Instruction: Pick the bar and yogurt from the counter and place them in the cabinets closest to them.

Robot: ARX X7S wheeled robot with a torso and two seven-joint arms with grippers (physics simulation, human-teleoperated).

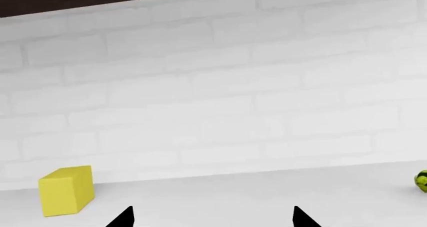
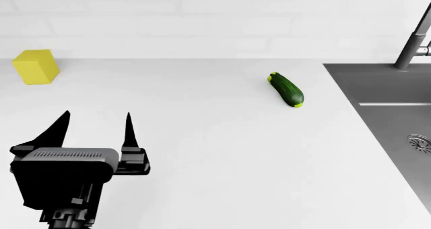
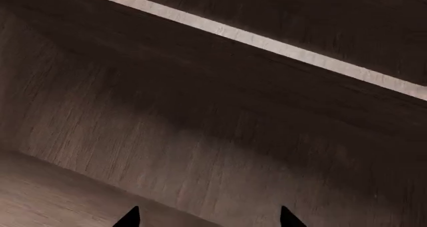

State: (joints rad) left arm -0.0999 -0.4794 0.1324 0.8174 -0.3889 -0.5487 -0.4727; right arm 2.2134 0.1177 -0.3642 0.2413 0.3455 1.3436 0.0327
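Neither the bar nor the yogurt shows in any view. My left gripper [image 2: 97, 114] hovers open over the near-left part of the white counter [image 2: 222, 153], nothing between its black fingers; in its wrist view the left gripper [image 1: 213, 209] faces the white brick wall with the yellow block at the left and the zucchini at the right edge. My right gripper [image 3: 209, 209] is out of the head view. Its wrist view shows it open and empty inside a dark wooden cabinet [image 3: 200, 137], fingertips wide apart above the cabinet floor.
A plain yellow block [image 2: 35, 66] stands at the back left by the wall, also the yellow block [image 1: 65, 191] left of my left fingers. A green zucchini [image 2: 286, 89] lies mid-counter. The grey sink [image 2: 384, 103] with its faucet [image 2: 414, 37] fills the right end.
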